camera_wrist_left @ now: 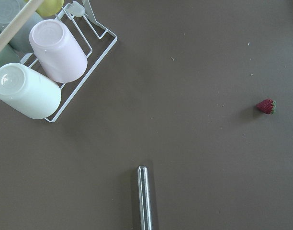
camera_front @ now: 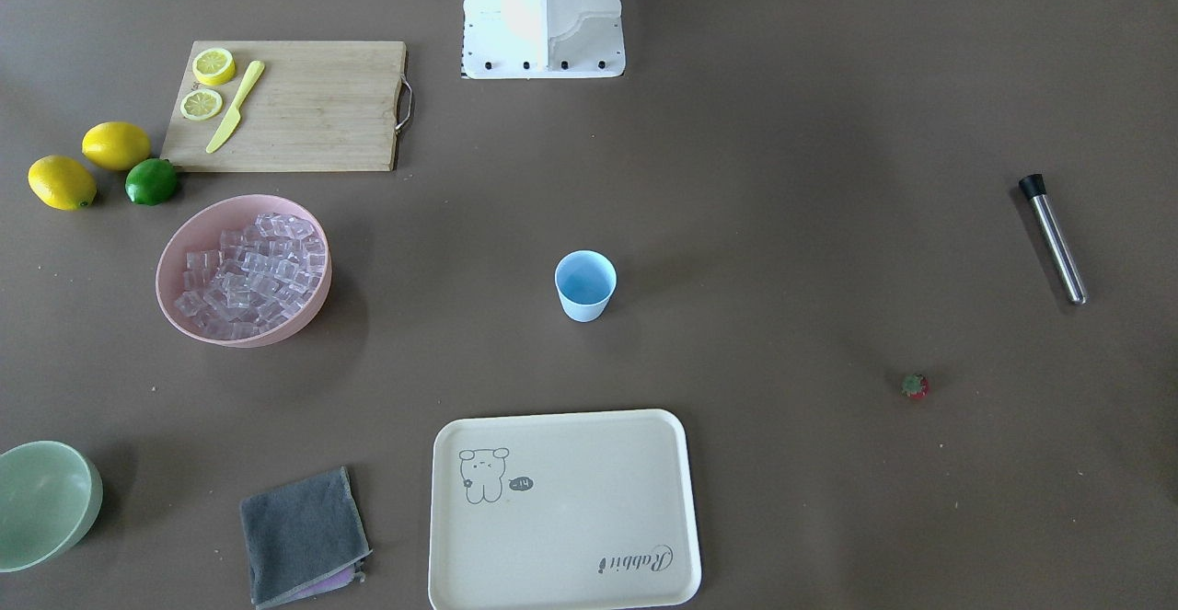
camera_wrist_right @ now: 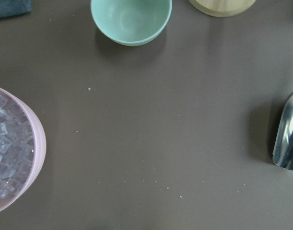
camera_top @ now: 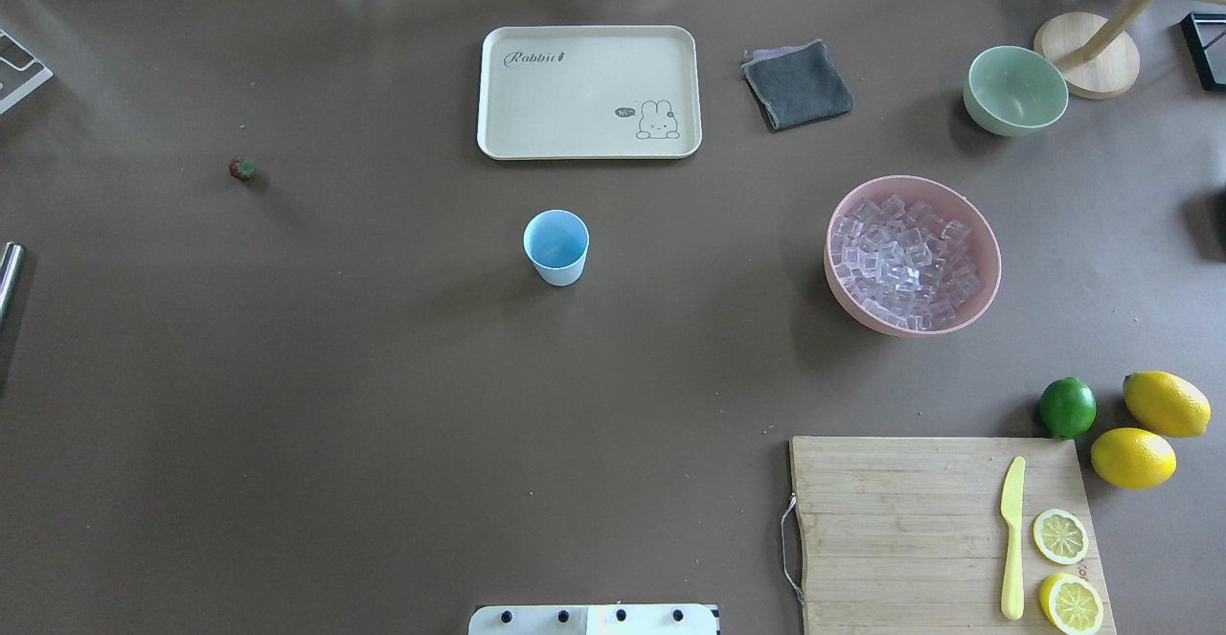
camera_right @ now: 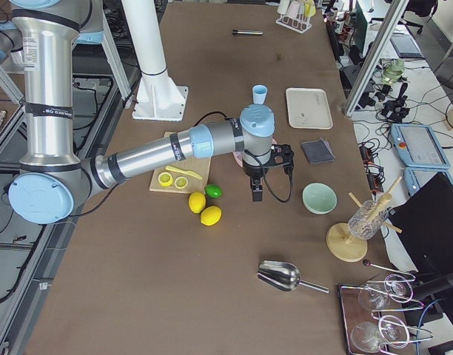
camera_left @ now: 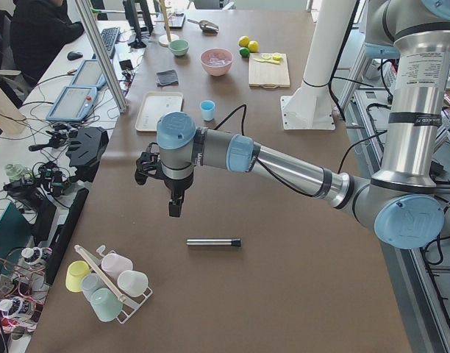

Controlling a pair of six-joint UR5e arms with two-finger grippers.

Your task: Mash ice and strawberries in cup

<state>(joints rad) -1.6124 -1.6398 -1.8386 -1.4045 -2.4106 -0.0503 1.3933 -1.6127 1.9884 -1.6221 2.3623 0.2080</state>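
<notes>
The light-blue cup (camera_front: 585, 285) stands upright in the middle of the table, also in the overhead view (camera_top: 556, 246). It looks empty. The ice (camera_top: 905, 261) fills the pink bowl (camera_top: 996, 261), which stands on my right side. The tiny strawberry (camera_front: 914, 385) lies on the bare table on my left side, also in the left wrist view (camera_wrist_left: 266, 106). My left gripper (camera_left: 173, 211) hangs above the table near a steel muddler (camera_left: 213, 242). My right gripper (camera_right: 256, 194) hangs beside the pink bowl. I cannot tell whether either is open or shut.
A cream tray (camera_top: 589, 91), a grey cloth (camera_top: 798, 84) and a pale green bowl (camera_top: 1015, 89) lie at the far edge. A cutting board (camera_top: 900, 520) holds lemon slices and a knife, with lemons and a lime (camera_top: 1067, 407) beside it. A cup rack (camera_wrist_left: 50, 67) and a metal scoop (camera_wrist_right: 287, 139) are at the table ends.
</notes>
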